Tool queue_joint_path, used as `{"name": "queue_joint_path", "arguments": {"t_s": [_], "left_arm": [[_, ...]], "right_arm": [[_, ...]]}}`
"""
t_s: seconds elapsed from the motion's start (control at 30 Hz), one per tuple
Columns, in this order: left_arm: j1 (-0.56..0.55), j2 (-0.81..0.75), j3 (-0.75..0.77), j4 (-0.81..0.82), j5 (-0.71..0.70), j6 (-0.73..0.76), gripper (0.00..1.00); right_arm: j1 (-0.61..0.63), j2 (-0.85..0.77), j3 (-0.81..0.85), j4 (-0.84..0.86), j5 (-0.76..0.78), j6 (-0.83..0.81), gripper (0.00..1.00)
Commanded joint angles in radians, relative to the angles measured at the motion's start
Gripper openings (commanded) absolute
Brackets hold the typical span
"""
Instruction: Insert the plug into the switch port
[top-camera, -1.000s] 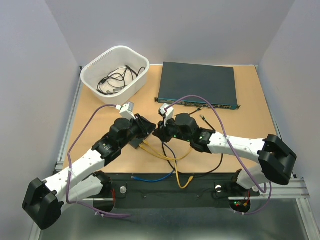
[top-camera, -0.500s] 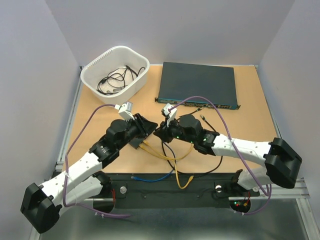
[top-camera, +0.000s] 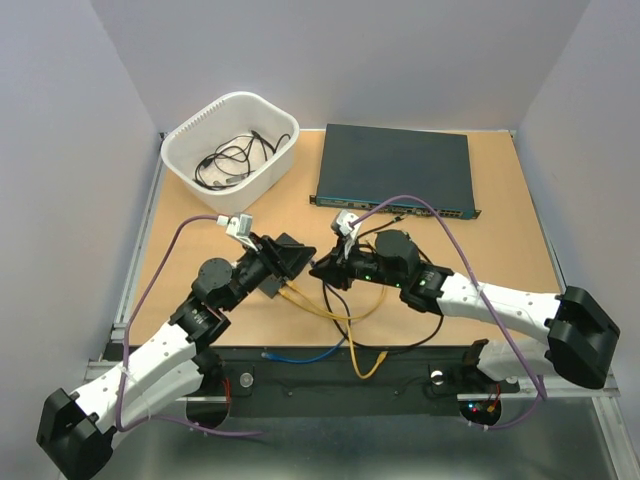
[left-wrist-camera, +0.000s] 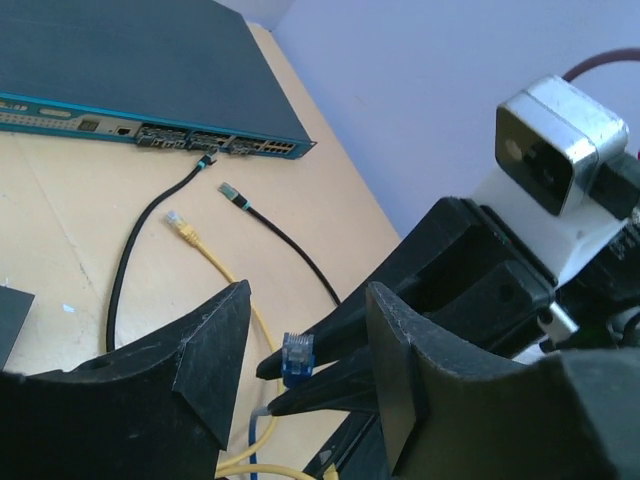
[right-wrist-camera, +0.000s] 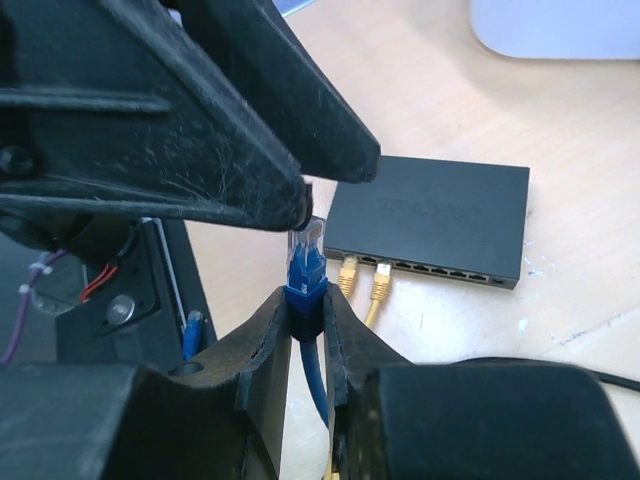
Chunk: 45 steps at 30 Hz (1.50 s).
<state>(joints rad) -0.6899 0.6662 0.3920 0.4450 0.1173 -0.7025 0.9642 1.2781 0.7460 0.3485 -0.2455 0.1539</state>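
Swinging back a little, the left arm (top-camera: 160, 345) has opened its left claw (top-camera: 288, 256) partway, holding nothing, by the small black box (right-wrist-camera: 430, 215). The right claw (top-camera: 322, 268) has turned a bit and pinches the blue plug (right-wrist-camera: 305, 260) in the air by the left claw's fingertips, so I think the plug is changing hands, not in yet.

Robotics lab test cell: plain grey walls (top-camera: 330, 60) box in a wooden counter (top-camera: 510, 200) edged with aluminium rail (top-camera: 148, 200), holding a rack network unit (top-camera: 395, 165) and a white tub (top-camera: 265, 172) of spare cables (top-camera: 228, 160)
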Motion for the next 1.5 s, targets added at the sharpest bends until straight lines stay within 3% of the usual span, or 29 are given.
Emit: {"name": "queue_joint_path", "arguments": {"t_s": [0.0,0.53,0.8,1.13,1.33,1.47], "left_arm": [[0.0,-0.036,-0.057,0.187,0.073,0.063,0.6],[0.0,-0.02,-0.15,0.406,0.228,0.087,0.48],[0.0,-0.042,-0.168,0.428,0.246,0.092,0.44],[0.0,-0.051,-0.176,0.437,0.26,0.092,0.33],[0.0,-0.04,-0.173,0.44,0.271,0.092,0.19],[0.0,-0.042,-0.176,0.439,0.274,0.09,0.19]], "right_arm": [[-0.044,-0.043,-0.008,0.102,-0.17,0.024,0.0],[-0.104,0.024,0.016,0.168,-0.413,0.095,0.01],[-0.125,0.041,0.013,0.222,-0.508,0.124,0.0],[-0.182,0.072,-0.004,0.314,-0.595,0.2,0.0],[-0.194,0.101,-0.004,0.365,-0.62,0.236,0.0],[-0.203,0.122,0.001,0.395,-0.646,0.26,0.0]]}}
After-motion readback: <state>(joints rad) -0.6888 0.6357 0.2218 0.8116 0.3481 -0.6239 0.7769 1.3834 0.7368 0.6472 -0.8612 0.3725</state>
